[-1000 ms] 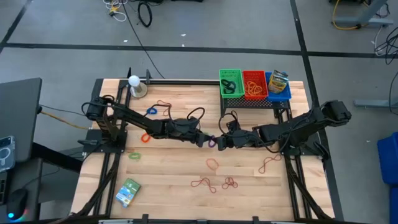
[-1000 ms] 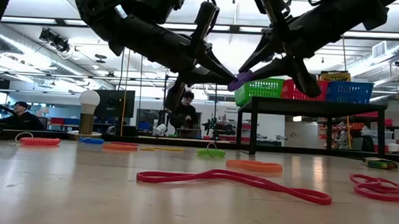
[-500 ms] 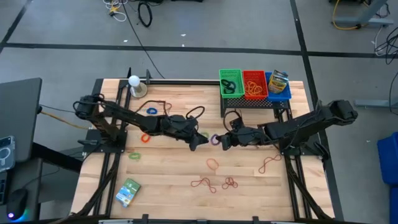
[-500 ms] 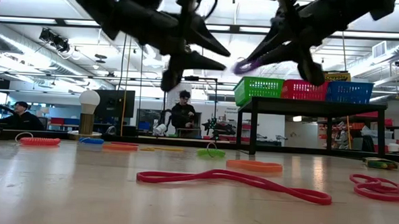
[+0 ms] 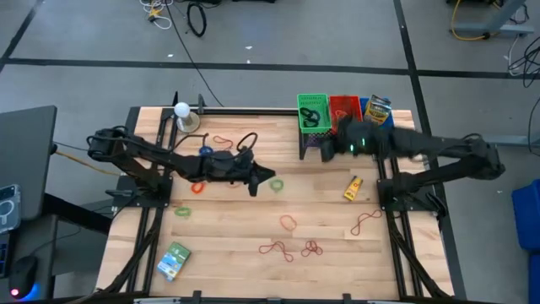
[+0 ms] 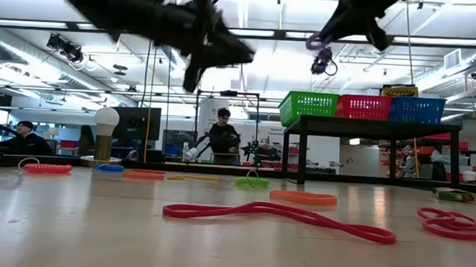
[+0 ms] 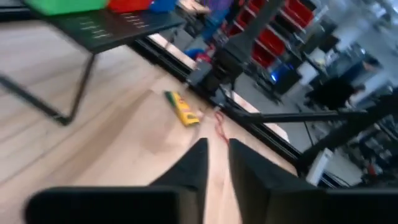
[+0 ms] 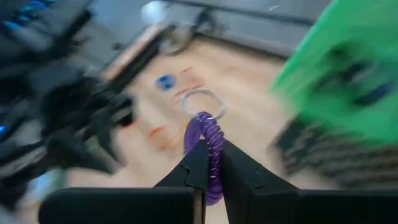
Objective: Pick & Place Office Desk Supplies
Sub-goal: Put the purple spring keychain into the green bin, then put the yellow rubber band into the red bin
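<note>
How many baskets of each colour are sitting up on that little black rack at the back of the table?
Green basket: 1
Red basket: 1
Blue basket: 1
Total: 3 baskets

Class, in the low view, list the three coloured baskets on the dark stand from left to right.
green basket → red basket → blue basket
</note>
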### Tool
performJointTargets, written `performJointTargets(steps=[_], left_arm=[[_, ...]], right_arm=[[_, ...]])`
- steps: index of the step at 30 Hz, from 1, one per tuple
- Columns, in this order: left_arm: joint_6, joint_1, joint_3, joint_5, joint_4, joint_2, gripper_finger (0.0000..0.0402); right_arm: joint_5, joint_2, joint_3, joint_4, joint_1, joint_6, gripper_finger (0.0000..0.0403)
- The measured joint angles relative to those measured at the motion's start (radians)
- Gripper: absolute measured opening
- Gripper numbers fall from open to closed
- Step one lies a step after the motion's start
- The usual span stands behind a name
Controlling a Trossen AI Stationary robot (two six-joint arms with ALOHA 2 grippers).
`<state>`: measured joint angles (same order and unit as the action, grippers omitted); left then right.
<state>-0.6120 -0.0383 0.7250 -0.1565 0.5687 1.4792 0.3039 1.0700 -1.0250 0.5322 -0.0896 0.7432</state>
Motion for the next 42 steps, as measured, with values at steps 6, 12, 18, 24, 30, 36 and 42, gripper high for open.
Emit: performJointTargets(steps=[6, 12, 18, 24, 30, 36, 42], left_arm=[[-0.035, 0.000, -0.172, -0.112, 0.246, 0.005, 0.0007], [-0.053, 0.001, -0.205, -0.133, 0.261, 0.006, 0.0009], [-0.053, 0.007, -0.205, -0.130, 0.251, 0.006, 0.0009], [-0.054, 0.035, -0.205, -0.111, 0.237, 0.006, 0.0015], [-0.067, 0.073, -0.205, -0.052, 0.243, 0.006, 0.0014], [-0.053, 0.084, -0.205, -0.014, 0.194, 0.003, 0.0009], [-0.048, 0.077, -0.162, -0.032, -0.034, -0.009, 0.0006]], right_arm=[[-0.125, 0.135, -0.201, 0.150, -0.312, -0.235, 0.0029], [-0.322, 0.323, -0.269, 0.195, -0.534, -0.363, 0.0029], [-0.375, 0.405, -0.273, 0.213, -0.585, -0.402, 0.0048], [-0.319, 0.414, -0.273, 0.224, -0.582, -0.420, 0.0127], [-0.287, 0.396, -0.274, 0.224, -0.582, -0.419, 0.0203], [-0.280, 0.292, -0.274, 0.225, -0.568, -0.438, 0.0198], [-0.238, 0.126, -0.160, 0.152, -0.419, -0.453, 0.0093]])
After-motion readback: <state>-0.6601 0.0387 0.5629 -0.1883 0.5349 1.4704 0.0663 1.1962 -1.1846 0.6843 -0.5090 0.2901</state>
